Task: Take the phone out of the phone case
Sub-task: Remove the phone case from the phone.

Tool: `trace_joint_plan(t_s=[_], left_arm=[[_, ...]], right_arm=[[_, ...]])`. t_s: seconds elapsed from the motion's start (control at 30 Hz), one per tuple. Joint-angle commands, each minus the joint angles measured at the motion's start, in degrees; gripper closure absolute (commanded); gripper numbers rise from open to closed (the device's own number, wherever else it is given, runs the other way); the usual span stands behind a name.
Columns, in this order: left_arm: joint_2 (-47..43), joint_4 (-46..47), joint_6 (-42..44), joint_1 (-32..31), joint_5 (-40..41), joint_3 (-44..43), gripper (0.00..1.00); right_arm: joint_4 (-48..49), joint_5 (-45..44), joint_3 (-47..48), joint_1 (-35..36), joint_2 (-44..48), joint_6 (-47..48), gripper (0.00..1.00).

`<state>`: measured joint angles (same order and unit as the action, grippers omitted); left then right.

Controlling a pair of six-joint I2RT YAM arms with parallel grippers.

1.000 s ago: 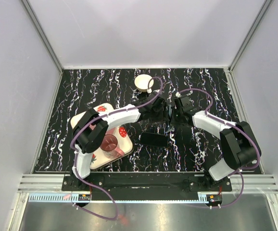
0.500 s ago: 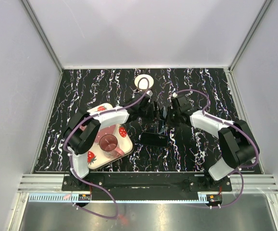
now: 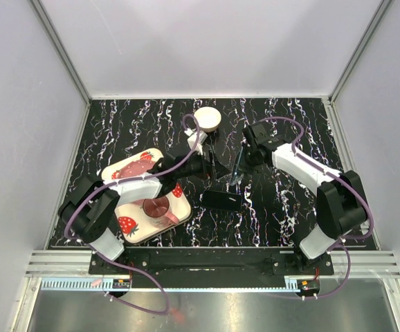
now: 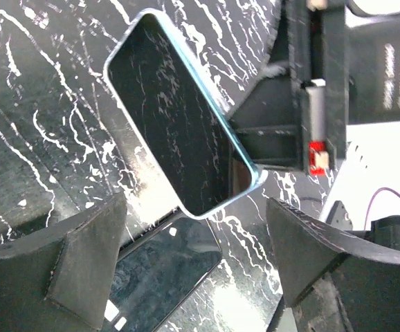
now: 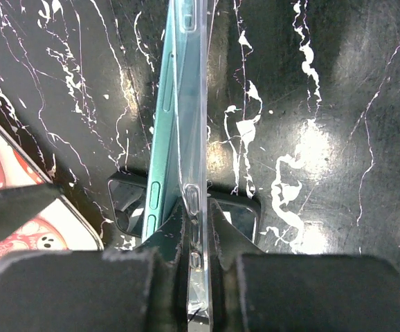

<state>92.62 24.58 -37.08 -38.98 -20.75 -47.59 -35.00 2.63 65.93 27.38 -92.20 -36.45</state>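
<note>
Left arm pulled back toward its own side since a second ago: left gripper (image 3: 212,166) was close against the phone, now sits apart from it, and the small round cream bowl (image 3: 207,119) at the far side is uncovered. Right gripper (image 3: 241,163) has shifted slightly farther from the bases, load carried with it.

Right gripper (image 5: 196,216): jaws pinched tight on one thin edge of the clear soft plastic case (image 5: 192,83), held on edge above the black white-veined marble tabletop (image 3: 269,214).

Teal-rimmed phone with a black glass face (image 4: 176,124) is off the table, still with the case. Right wrist view: phone (image 5: 160,138) splays away from the case at the near end, and the two meet at the far end. Partly out, not free.

Left gripper (image 4: 196,207): jaws spread wide, nothing between them, phone face square to its camera.

Black glossy rectangular slab (image 3: 221,200) lies flat on the table under the held phone, not touching it.

Near left: square white tray printed with strawberries (image 3: 134,228), with a pink-red mug (image 3: 157,206) standing on it.
</note>
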Motion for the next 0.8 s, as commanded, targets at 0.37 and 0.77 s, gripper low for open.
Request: trace_joint_plan(t_s=[0.37, 0.77], left_arm=[[-1.39, 7.59, 16.78, -8.57, 16.96, -1.71, 0.27], [-2.44, 12.59, 15.2, -8.74, 17.86, 1.62, 0.3]], right_arm=[[-17.12, 2.02, 15.81, -0.04, -7.9, -6.09, 1.0], [-16.15, 2.99, 15.02, -0.04, -6.67, -6.09, 1.0]])
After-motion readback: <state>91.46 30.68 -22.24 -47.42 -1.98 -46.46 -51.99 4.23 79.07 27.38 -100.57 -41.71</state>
